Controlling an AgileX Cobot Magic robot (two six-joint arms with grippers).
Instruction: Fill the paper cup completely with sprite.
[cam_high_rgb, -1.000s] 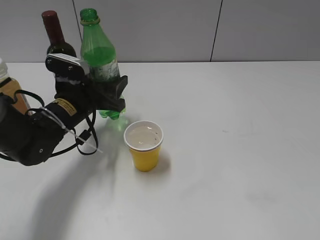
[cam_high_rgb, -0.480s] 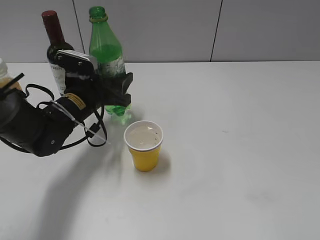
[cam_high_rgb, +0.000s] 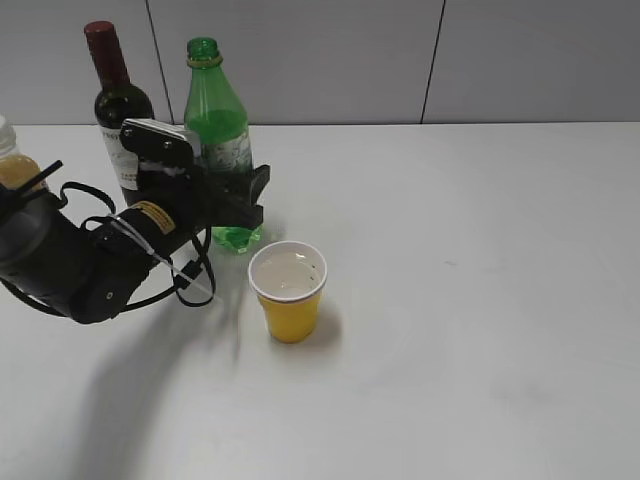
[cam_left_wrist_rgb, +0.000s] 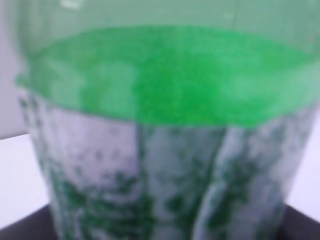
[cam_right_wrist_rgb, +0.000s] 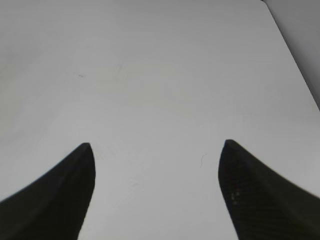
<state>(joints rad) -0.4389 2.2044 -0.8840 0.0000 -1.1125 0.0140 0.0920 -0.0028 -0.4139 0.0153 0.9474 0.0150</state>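
Observation:
The yellow paper cup (cam_high_rgb: 289, 290) stands on the white table (cam_high_rgb: 480, 300), holding clear liquid close to its rim. The green sprite bottle (cam_high_rgb: 222, 130), uncapped, stands upright on the table just behind and left of the cup. My left gripper (cam_high_rgb: 235, 196) is shut on the bottle's lower label band. The left wrist view is filled by the blurred green bottle and its pale label (cam_left_wrist_rgb: 160, 150). My right gripper (cam_right_wrist_rgb: 156, 150) is open and empty over bare table; it is out of the exterior view.
A dark wine bottle (cam_high_rgb: 112, 110) with a white label stands at the back left, close to the sprite bottle. An orange-brown juice bottle (cam_high_rgb: 15, 165) shows at the far left edge behind my left arm. A grey wall runs behind the table.
The left gripper has moved right and lowered the sprite bottle from a slight tilt above the table to upright with its base on the table. The cup has not moved.

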